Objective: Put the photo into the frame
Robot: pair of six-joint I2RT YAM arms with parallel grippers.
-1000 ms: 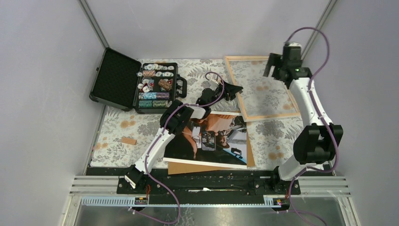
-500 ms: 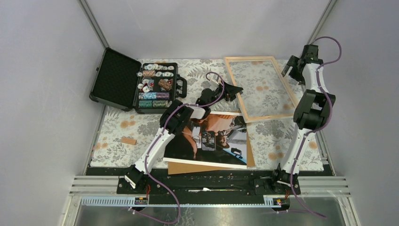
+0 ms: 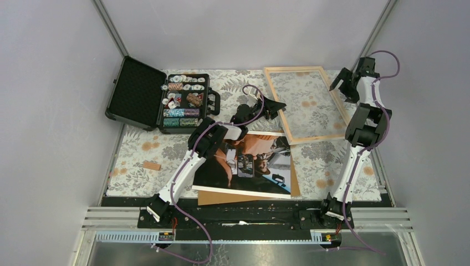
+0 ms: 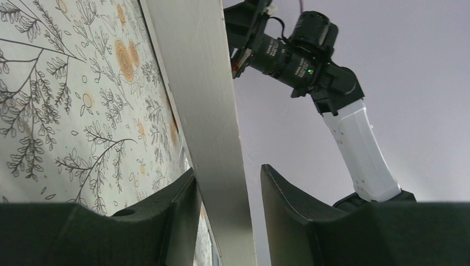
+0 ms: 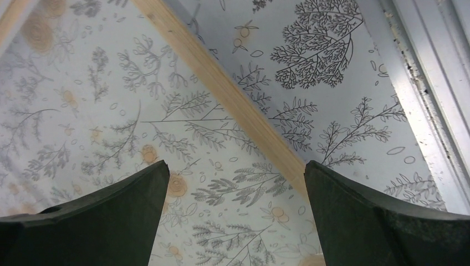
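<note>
The frame (image 3: 292, 136), light wood with a clear pane, lies at the back right of the flowered table. Its left rail (image 4: 205, 111) runs between the jaws of my left gripper (image 3: 280, 105) (image 4: 227, 177). The left finger (image 4: 177, 210) touches the rail and a gap shows at the right finger (image 4: 288, 210). The photo (image 3: 249, 163) lies picture-up at the front middle, on a brown cardboard board (image 3: 295, 185), partly under my left arm. My right gripper (image 3: 345, 83) (image 5: 233, 183) hangs open and empty over the frame's right rail (image 5: 233, 94), near its far corner.
An open black case of poker chips (image 3: 161, 100) stands at the back left. A small wooden block (image 3: 151, 165) lies at the left. A metal edge strip (image 5: 427, 83) borders the table on the right, close to the right gripper. Grey walls enclose the table.
My right arm has come down low over the frame's right rail, near its far corner, and its gripper has turned. The left arm, the frame and the photo have not moved.
</note>
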